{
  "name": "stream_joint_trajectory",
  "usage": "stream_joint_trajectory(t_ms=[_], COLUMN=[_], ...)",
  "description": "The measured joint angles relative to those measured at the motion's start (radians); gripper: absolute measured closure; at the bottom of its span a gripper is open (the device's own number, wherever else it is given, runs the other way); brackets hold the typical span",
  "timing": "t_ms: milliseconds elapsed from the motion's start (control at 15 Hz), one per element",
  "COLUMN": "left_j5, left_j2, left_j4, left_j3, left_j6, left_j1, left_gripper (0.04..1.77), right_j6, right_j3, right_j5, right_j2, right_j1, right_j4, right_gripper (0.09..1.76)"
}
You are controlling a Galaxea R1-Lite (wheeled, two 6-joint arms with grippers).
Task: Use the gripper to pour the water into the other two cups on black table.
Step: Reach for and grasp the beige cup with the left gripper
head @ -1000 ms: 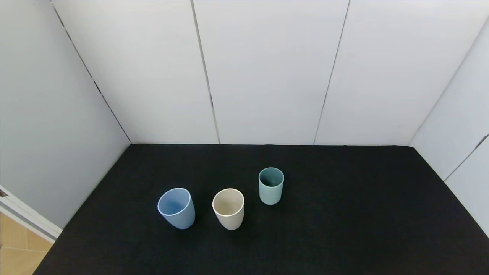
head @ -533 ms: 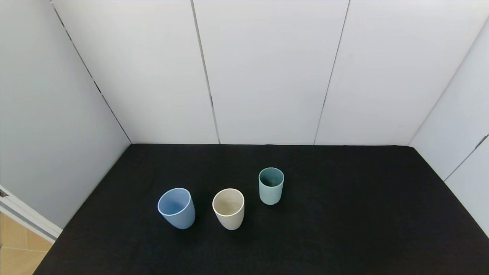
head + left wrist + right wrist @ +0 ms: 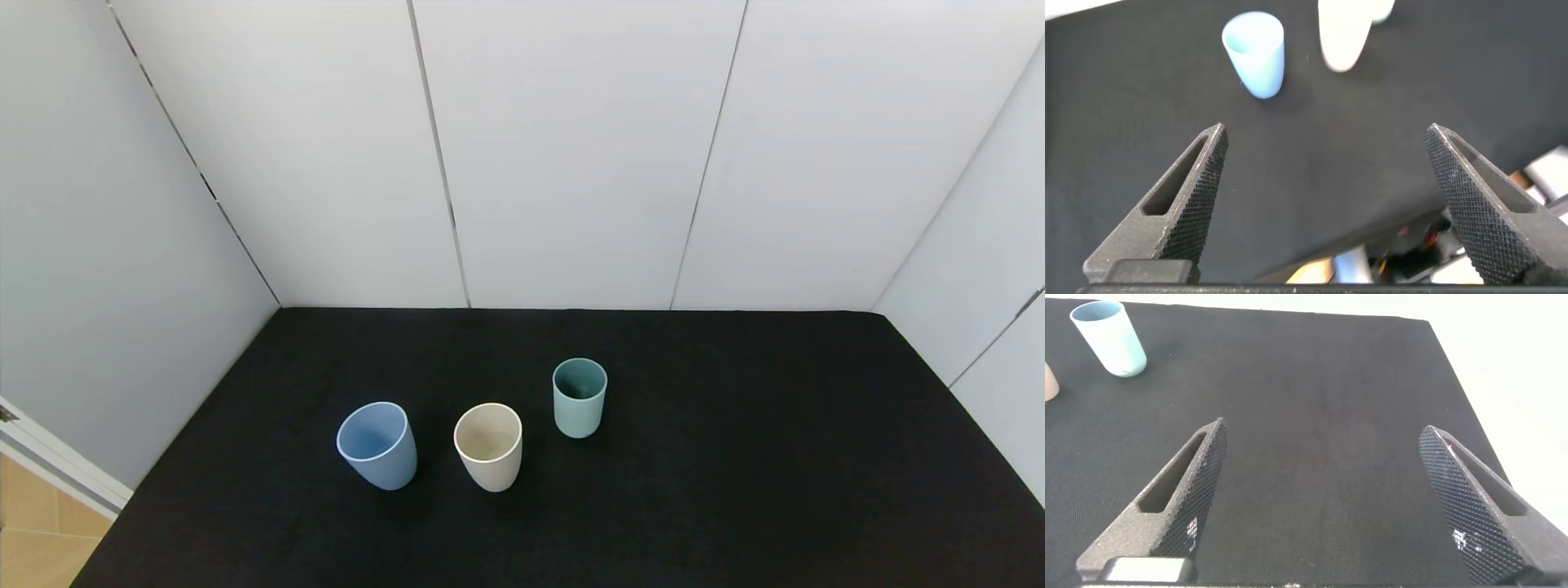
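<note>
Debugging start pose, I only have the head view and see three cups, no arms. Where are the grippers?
Observer: The left gripper is open, held back over the near part of the black table, nothing between its fingers.
Operator: What's ahead of it?
Observer: The light blue cup and the beige cup, both upright and well clear of the fingertips.
Operator: And the right one?
Observer: The right gripper is open too, over bare table, with the teal-green cup far off to one side.
</note>
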Motion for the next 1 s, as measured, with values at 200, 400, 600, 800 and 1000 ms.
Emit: stream_joint_trajectory(t_ms=[200,400,600,800,1000], left_j5=[-0.021,-0.020,0.036,0.124,0.167], left_j2=[0.166,0.325,0.488,0.651,0.806], left_j4=[-0.073,-0.157,-0.273,-0.441,-0.600], left_j3=[-0.001,-0.001,0.003,0.026,0.056], left_j6=[0.068,0.080,0.077,0.056,0.038], left_j1=[-0.043,-0.137,-0.226,-0.319,-0.383], left_gripper=[0.09,0.09,0.09,0.09,0.09], right_j6=[0.000,0.000,0.000,0.000,0.000], right_j3=[0.000,0.000,0.000,0.000,0.000], right_j5=[0.000,0.000,0.000,0.000,0.000], right_j2=[0.000,0.000,0.000,0.000,0.000], right_j1=[0.000,0.000,0.000,-0.001,-0.001], right_j4=[0.000,0.000,0.000,0.000,0.000], right_gripper=[0.14,0.14,0.14,0.14,0.14])
